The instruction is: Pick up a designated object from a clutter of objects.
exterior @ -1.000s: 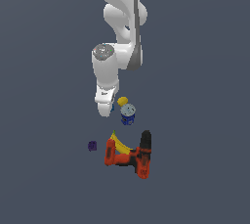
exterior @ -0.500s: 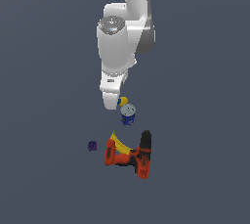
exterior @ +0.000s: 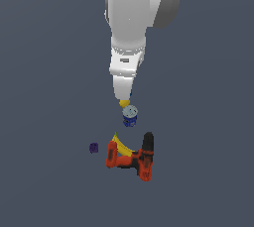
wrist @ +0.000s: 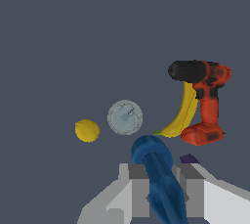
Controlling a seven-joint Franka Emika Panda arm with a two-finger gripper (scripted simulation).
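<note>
Red-black drill (exterior: 133,157); yellow banana (wrist: 181,114); yellow ball (wrist: 87,130); blue-white can (exterior: 130,116); purple cube (exterior: 94,147); blue piece (wrist: 161,181).

No lettering, brand or number can be read anywhere in either view; the blue-and-white can (exterior: 130,116) and the red-and-black power drill (exterior: 133,157) carry only blurred patches of colour.

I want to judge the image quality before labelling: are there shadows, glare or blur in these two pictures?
Exterior view: flat, even light, no cast shadows under the power drill or the can; edges are soft and pixelated. Wrist view: no glare on the can lid; the blue piece between the gripper fingers looms large, being close to the camera, with mild softness.
</note>
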